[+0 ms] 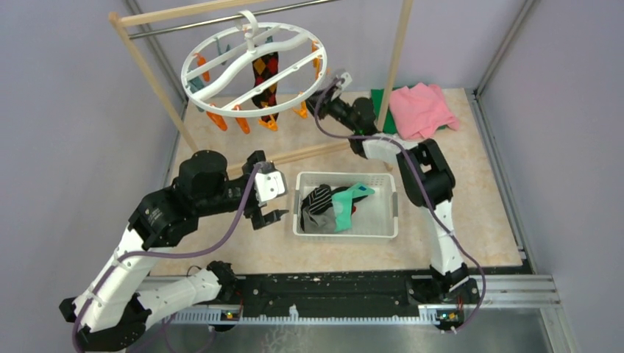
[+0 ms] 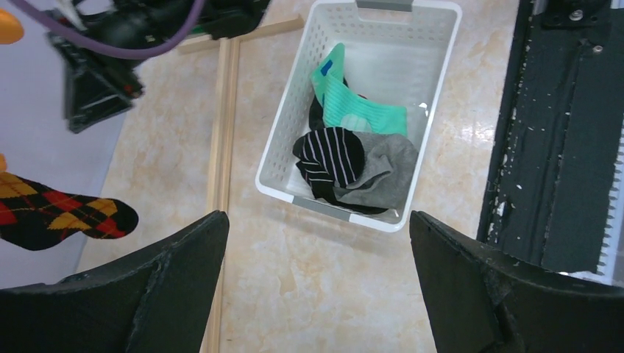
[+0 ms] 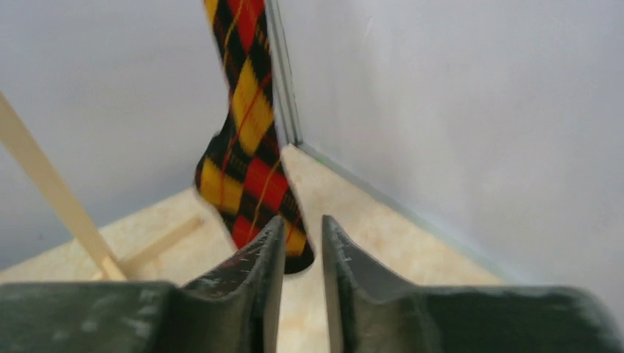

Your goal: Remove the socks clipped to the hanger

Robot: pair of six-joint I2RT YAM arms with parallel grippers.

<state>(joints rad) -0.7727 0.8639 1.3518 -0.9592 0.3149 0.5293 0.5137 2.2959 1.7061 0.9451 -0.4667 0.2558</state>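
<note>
The white ring hanger [image 1: 193, 57] hangs by its hook from the rack's top bar. One red-black-orange argyle sock [image 1: 265, 77] hangs clipped under its middle, also visible as the sock [image 2: 59, 213] and the sock [image 3: 246, 118]. My right gripper [image 1: 341, 79] is raised at the ring's right side. In its wrist view the right gripper [image 3: 303, 219] has its fingers almost together with a thin gap and nothing between them; the sock's toe hangs just beyond the tips. My left gripper [image 1: 271, 217] hovers left of the basket. Seen from its wrist, the left gripper [image 2: 316, 215] is wide open and empty.
A white slotted basket [image 1: 390, 213] in the middle of the table holds a teal sock [image 1: 346, 202], a striped sock [image 1: 318, 198] and a grey sock [image 1: 318, 222]. Orange clips [image 1: 241, 121] dangle from the ring. The wooden rack [image 1: 151, 77] straddles the back. Pink cloth [image 1: 419, 109] and green cloth [image 1: 383, 103] lie back right.
</note>
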